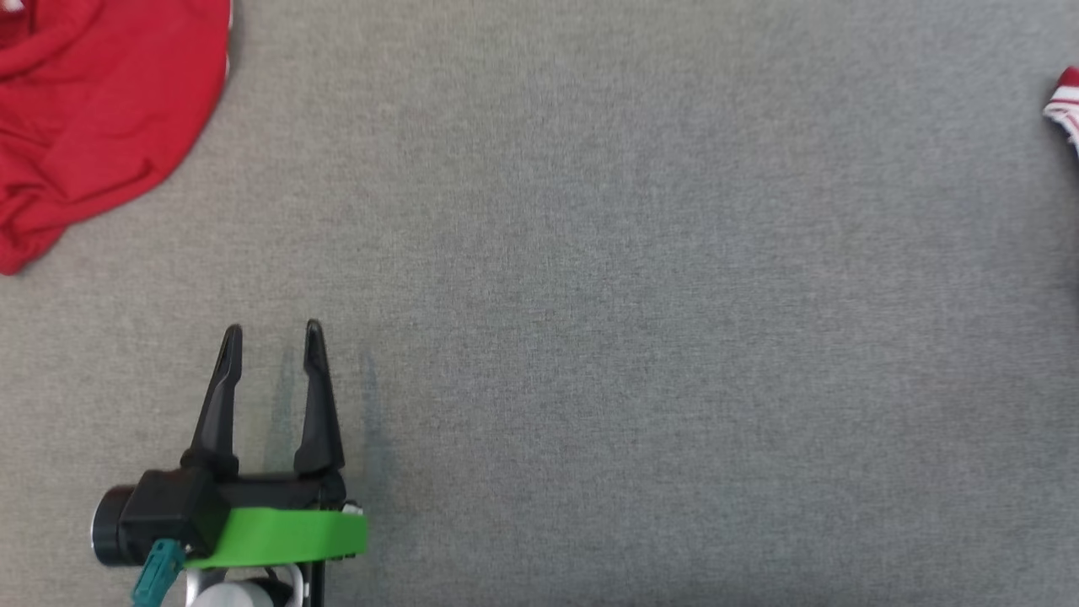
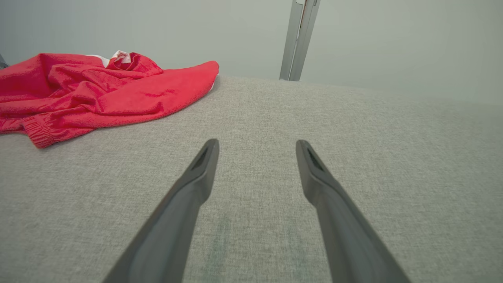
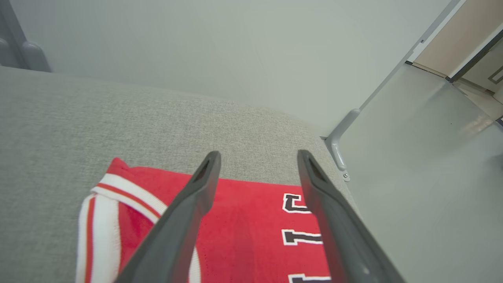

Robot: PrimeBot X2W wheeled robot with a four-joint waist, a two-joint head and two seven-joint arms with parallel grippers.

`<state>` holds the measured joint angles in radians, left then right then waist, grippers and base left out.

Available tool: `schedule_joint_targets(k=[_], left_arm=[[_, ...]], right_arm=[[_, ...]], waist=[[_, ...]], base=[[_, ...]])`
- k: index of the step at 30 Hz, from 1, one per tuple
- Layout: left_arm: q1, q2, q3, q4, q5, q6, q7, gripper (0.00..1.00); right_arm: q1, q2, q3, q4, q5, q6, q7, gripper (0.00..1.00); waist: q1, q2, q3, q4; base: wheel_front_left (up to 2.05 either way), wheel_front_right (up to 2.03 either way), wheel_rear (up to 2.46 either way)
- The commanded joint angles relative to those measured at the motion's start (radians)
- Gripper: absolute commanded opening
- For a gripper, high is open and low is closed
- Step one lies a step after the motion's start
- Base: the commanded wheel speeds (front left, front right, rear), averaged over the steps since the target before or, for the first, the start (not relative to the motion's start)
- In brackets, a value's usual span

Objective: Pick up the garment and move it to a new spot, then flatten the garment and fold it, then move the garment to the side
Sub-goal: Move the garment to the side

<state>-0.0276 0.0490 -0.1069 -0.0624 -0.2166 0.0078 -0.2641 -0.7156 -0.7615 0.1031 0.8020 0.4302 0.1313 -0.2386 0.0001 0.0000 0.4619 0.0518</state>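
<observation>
A folded red garment point(image 3: 243, 220) with white-and-red striped trim and black-and-white lettering lies flat on the grey table near its right edge. A small striped corner of this garment point(image 1: 1066, 105) shows at the head view's right border. My right gripper point(image 3: 258, 154) hovers just above it, open, nothing between its fingers. My left gripper point(image 1: 272, 330) stands open at the lower left over bare cloth, holding nothing, and the left wrist view shows this gripper point(image 2: 257, 143) with its fingers apart.
A second, crumpled red garment point(image 1: 93, 110) point(image 2: 98, 90) lies at the table's far left corner, ahead and left of the left gripper. The grey table top point(image 1: 590, 295) ends close to the right of the folded garment, with a metal bracket point(image 3: 338, 151) and floor beyond.
</observation>
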Motion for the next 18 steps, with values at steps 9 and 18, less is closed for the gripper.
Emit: schedule_joint_targets(k=[9,18], left_arm=[[0.131,0.003,0.039,0.018,-0.034,-0.005,0.0,1.0],[0.23,0.003,0.059,0.127,-0.02,-0.031,0.0,1.0]], right_arm=[[0.338,0.264,-0.051,-0.331,-0.134,-0.001,-0.027,1.0],[0.687,0.53,-0.157,-0.615,-0.312,-0.001,-0.027,1.0]], waist=[[-0.0001,0.0,-0.341,-0.064],[-0.0001,0.0,-0.479,-0.051]], base=[[0.0,0.0,0.0],[0.0,0.0,0.0]])
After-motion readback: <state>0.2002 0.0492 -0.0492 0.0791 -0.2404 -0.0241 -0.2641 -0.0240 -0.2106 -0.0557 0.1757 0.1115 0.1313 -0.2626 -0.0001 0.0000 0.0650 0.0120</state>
